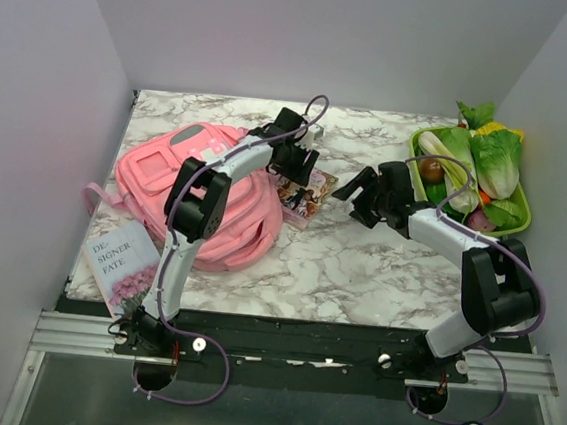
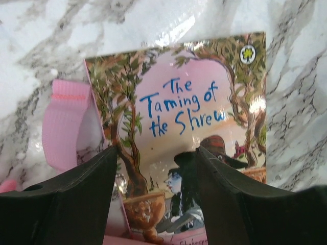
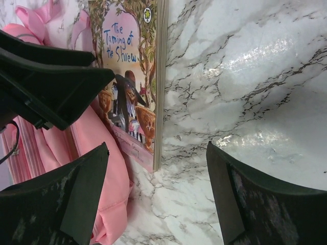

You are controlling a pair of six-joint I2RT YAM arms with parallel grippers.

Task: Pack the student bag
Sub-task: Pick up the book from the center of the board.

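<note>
Pink student bag [image 1: 166,176] lies flat, table's left.

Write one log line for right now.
left gripper: open above book | right gripper: open near book | student bag: book outside

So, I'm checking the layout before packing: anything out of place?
The Designer Fate book lies askew at the near-left corner of the table, seemingly overhanging its edge, beside the student bag. The vegetable tray at far right looks unrelated to packing.
</note>
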